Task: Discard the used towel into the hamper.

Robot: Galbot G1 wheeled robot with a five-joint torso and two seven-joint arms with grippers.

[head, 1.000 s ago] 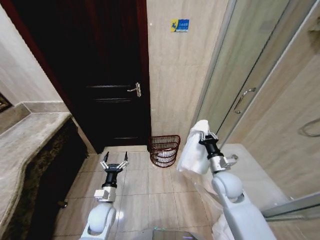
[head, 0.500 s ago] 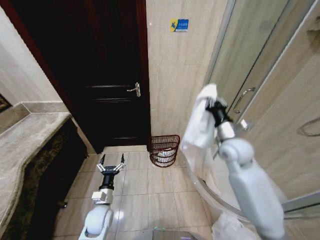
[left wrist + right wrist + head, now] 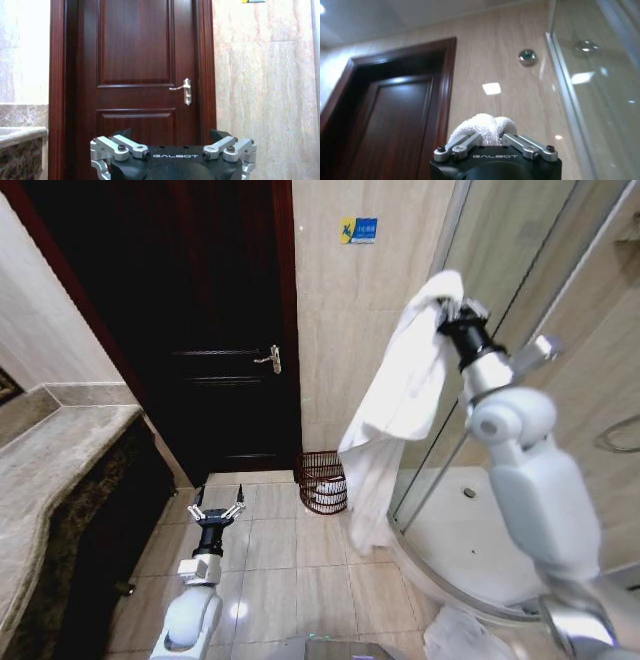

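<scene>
- Beige tiled bathroom with a dark wooden door (image 3: pixel 215 330) and a glass shower enclosure (image 3: pixel 520 310).
- The hamper (image 3: pixel 322 481) stands on the floor tiles against the wall, just beside the door frame, partly hidden by the hanging cloth.
- The white towel (image 3: pixel 395 405) hangs in a long drape, its lower end in front of the hamper.
- The right gripper (image 3: pixel 452 308), raised high near the shower glass, pinches the towel's top, fingers closed on it.
- The left gripper (image 3: pixel 216 505) is well above the floor, fingers spread, empty, facing the door.
</scene>
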